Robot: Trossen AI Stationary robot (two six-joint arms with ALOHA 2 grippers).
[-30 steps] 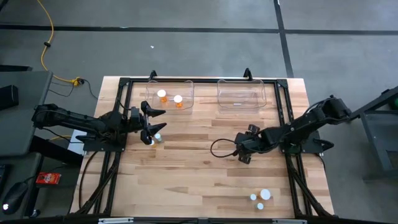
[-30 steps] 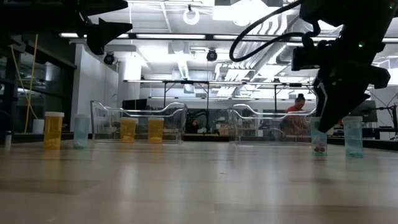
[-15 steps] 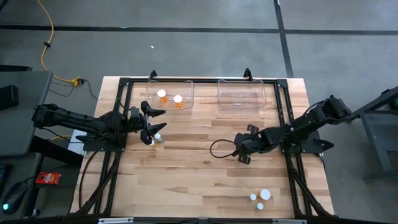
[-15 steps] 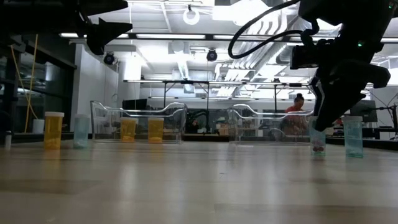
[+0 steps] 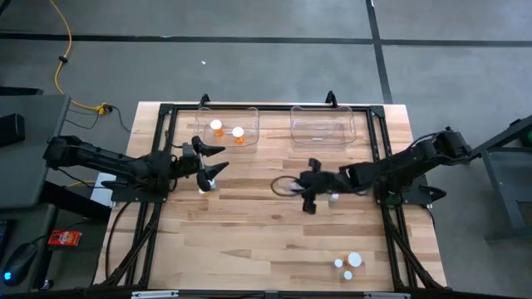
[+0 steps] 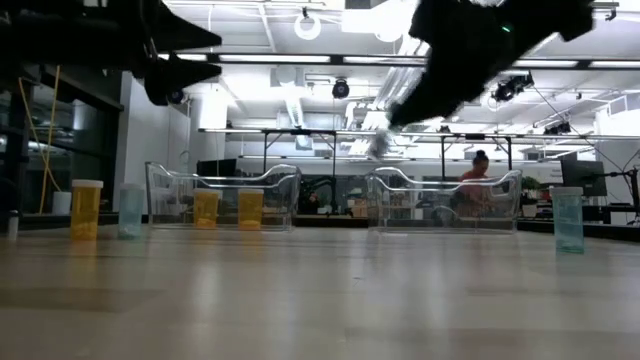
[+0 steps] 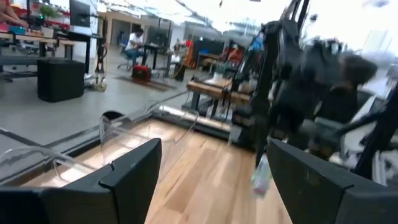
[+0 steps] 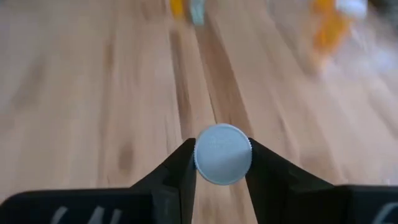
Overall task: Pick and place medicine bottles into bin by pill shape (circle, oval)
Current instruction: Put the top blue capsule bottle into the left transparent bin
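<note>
Right end effector (image 5: 309,193) clamped on white cap of a medicine bottle (image 8: 222,154), carried mid-air above counter (image 5: 249,232) centre. Empty bin (image 5: 322,126) lies just ahead, nearer my R arm; other bin (image 5: 226,126) holds two orange bottles. Left end effector (image 5: 208,160), fingers apart, hovers by small bottle (image 5: 205,187) at counter's L side.

Both arms are dark, near-black jointed links; the right arm (image 5: 399,169) trails a looping black cable (image 5: 285,184) near its wrist, and the left arm (image 5: 108,164) ends in flat, angular matte-black fingers (image 7: 134,171)
</note>
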